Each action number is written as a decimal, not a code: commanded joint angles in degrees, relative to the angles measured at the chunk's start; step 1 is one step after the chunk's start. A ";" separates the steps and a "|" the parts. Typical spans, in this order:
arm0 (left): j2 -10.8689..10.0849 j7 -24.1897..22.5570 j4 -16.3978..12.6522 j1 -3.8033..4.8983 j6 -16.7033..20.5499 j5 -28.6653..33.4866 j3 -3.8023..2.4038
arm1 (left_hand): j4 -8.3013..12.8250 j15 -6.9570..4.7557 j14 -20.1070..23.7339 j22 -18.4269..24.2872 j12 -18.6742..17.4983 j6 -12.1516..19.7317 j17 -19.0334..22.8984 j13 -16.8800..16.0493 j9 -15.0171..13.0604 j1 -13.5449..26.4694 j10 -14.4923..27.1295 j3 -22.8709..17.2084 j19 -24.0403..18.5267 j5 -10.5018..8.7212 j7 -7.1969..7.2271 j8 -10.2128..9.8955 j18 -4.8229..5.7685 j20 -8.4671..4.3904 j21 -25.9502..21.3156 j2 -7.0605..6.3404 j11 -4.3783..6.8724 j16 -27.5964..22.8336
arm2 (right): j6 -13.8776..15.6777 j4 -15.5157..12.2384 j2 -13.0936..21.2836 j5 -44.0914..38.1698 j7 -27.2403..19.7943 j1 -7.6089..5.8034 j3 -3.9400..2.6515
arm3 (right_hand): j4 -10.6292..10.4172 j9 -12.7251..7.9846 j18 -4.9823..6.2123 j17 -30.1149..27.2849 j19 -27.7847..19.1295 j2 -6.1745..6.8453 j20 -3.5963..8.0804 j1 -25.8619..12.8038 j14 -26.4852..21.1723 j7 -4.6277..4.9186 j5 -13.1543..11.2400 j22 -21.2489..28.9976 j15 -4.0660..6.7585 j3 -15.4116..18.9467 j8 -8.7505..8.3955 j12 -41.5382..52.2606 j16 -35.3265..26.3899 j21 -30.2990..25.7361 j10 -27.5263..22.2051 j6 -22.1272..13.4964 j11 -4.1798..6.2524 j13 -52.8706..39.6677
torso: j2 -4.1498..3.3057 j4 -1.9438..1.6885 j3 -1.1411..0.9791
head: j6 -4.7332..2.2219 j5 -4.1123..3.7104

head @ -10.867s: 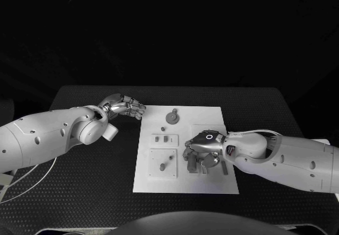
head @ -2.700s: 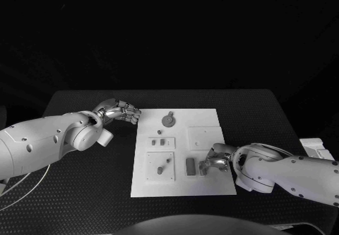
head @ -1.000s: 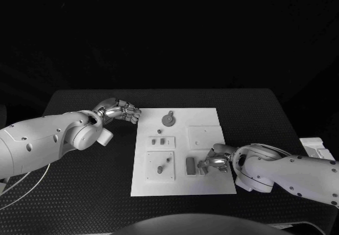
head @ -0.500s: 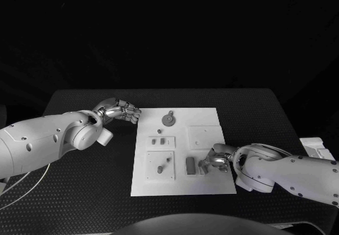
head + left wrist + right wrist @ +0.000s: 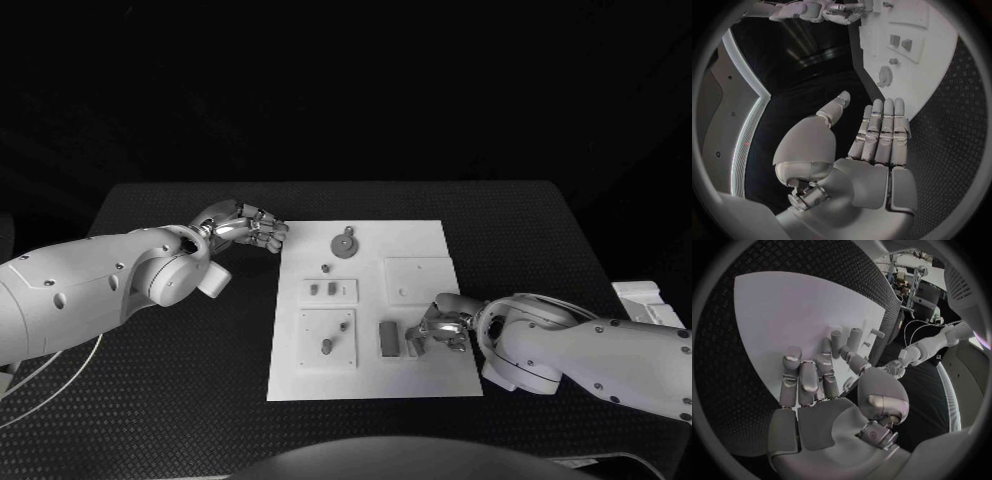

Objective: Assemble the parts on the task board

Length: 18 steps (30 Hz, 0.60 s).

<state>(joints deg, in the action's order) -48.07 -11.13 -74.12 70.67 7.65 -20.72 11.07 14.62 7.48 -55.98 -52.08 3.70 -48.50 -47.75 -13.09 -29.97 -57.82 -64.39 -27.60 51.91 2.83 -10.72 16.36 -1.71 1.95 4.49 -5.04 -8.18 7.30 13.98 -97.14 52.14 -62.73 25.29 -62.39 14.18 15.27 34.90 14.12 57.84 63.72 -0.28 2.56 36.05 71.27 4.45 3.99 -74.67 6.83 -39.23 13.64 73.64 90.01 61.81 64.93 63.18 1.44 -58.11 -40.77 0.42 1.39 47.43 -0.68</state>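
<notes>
Looking down from the head cam, a white task board (image 5: pixel 433 375) is seen lying mid-table on a black textured mat (image 5: pixel 173 420).

Right hand (image 5: pixel 437 332) is placed low over the board's near right part, fingers bent down beside a dark upright block part (image 5: pixel 388 338). Whether the block or any other part is pinched can't be told; in the right wrist cam the fingers (image 5: pixel 807 377) are curled over the white plate with small pieces just past the tips.

Left hand (image 5: pixel 248 225) is kept off the board, just beside its far left corner, holding nothing. In the left wrist cam its fingers (image 5: pixel 882 125) are seen straight and pressed side by side, thumb apart.

Progress, as judged: approx. partway. A round disc part (image 5: pixel 346 241) is seated at the far end, a small peg (image 5: pixel 327 267) sits below it, two small pieces (image 5: pixel 332 289) stand in a raised panel, and two separate pegs stand on the near left square panel. The far right square panel (image 5: pixel 420 274) appears bare, so at least that slot looks left to fill; the smaller piece at the right fingertips, beside the block, seems the one being worked.

No brand, label or writing can be read.
</notes>
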 commanded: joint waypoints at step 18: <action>0.07 -0.37 -0.07 0.02 -0.73 -0.26 -0.03 | -0.45 0.01 0.33 -0.10 0.37 0.48 0.08 0.11 -0.01 0.02 0.34 -0.02 -0.38 0.04 0.03 -0.03 -1.16 -0.14 -0.01 -0.21 -0.05 0.25 | -1.01 -0.18 0.09 -2.55 -1.88 0.05 0.01 | -5.33 -1.10 0.88 0.23 0.74 8.05 0.63 -3.93 0.73 -0.11 -0.13 -0.05 0.36 -1.97 0.39 -0.95 -0.51 -0.36 1.07 0.60 0.44 -0.93 | -0.02 0.03 0.01 | 0.04 -0.02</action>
<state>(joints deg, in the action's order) -48.07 -11.10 -74.08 70.67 7.63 -20.73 11.08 14.62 7.48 -55.98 -52.12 3.70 -48.50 -47.75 -13.03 -29.96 -57.81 -64.39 -27.60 51.91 2.83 -10.72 16.36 -1.70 1.95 4.49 -5.04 -8.18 7.30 13.87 -97.21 52.24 -64.55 24.52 -62.38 14.20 10.18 33.88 14.12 58.05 64.50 7.26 2.77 32.00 71.59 4.21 3.99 -74.66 7.14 -41.12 13.64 72.92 89.79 61.81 65.45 63.62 1.55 -58.97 -40.77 0.42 1.40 47.43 -0.66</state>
